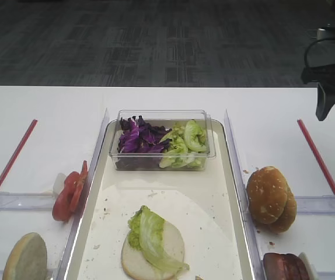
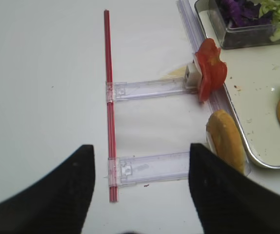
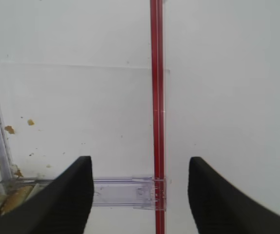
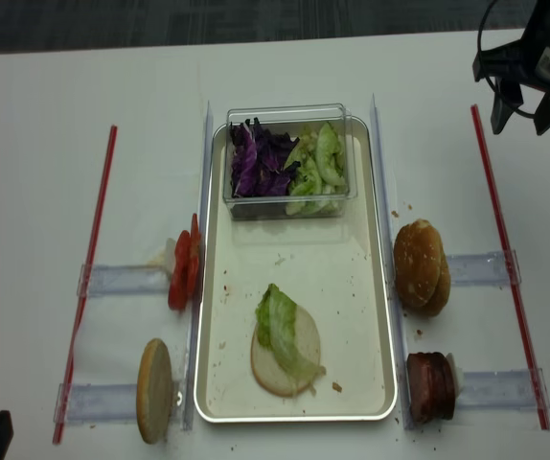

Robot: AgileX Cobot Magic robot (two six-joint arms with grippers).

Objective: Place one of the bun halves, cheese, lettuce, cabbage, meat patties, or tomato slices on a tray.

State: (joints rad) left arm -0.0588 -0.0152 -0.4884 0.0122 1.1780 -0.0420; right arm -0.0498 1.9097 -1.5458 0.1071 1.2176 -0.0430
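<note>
Nearest the lens, low in the frame, a bun half (image 1: 153, 251) lay cut face up on the tray (image 1: 229, 192) with a lettuce (image 1: 151, 233) leaf draped over it. At the tray's upper end a clear tub (image 1: 163, 140) held purple cabbage (image 1: 137, 137) beside more green leaves. The right gripper (image 1: 334, 108) hung at the upper right edge, fingers spread wide, empty. The left gripper (image 2: 140, 190) likewise stood released above the table (image 2: 42, 97), at the lower left edge.

The tray (image 4: 380, 316) middle lies bare between the clear tub (image 4: 289, 161) at its far end and the bun half (image 4: 285, 359), seemingly unobstructed.
</note>
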